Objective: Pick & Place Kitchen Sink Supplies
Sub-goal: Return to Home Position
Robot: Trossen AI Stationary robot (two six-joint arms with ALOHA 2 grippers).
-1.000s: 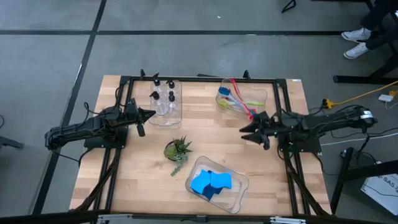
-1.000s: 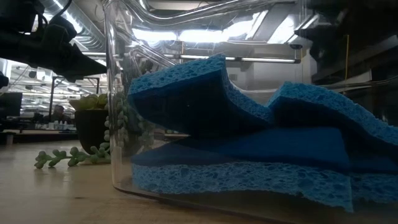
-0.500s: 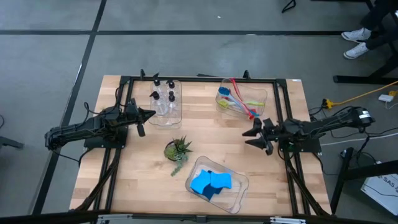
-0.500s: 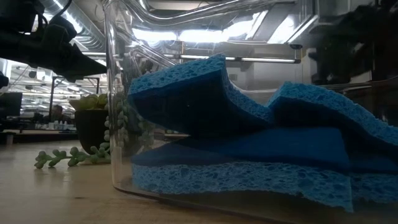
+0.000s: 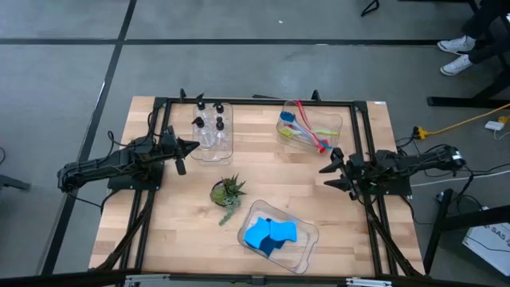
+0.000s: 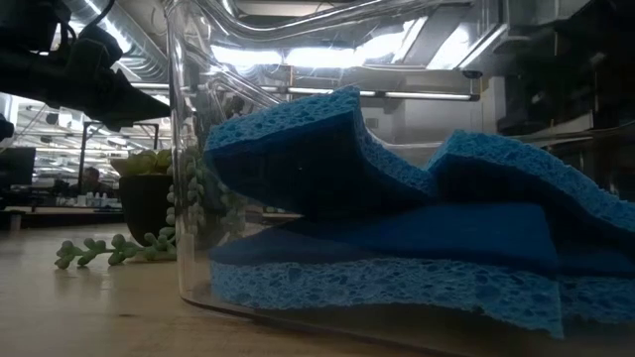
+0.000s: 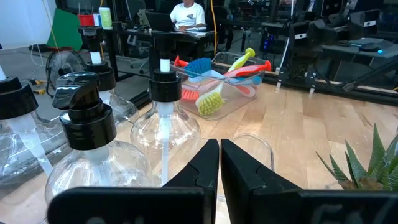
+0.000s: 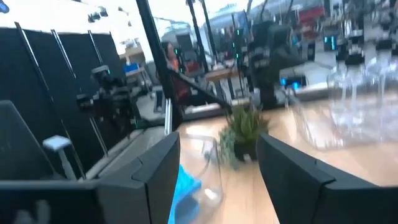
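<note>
Several blue sponges (image 5: 270, 234) lie piled in a clear bin (image 5: 299, 253) near the front edge; the low view shows the sponges (image 6: 397, 228) close up. Clear pump bottles (image 5: 209, 126) stand in a bin at the far left, and coloured brushes (image 5: 304, 131) lie in a bin at the far right. My left gripper (image 5: 191, 146) is shut and level beside the bottle bin, with the bottles (image 7: 163, 106) just beyond its tips (image 7: 219, 163). My right gripper (image 5: 328, 176) hovers open near the right edge, below the brush bin, with nothing between its fingers (image 8: 217, 155).
A small potted plant (image 5: 228, 192) stands mid-table between the bins, its trailing stems on the wood (image 6: 109, 250). A black frame (image 5: 255, 101) runs around the tabletop. Bare wood lies between the plant and my right gripper. A person sits in the room behind (image 7: 188, 14).
My right gripper has drawn back toward the table's right edge, away from the brush bin, sinking a little and rolling about its own axis. It has stayed open.
</note>
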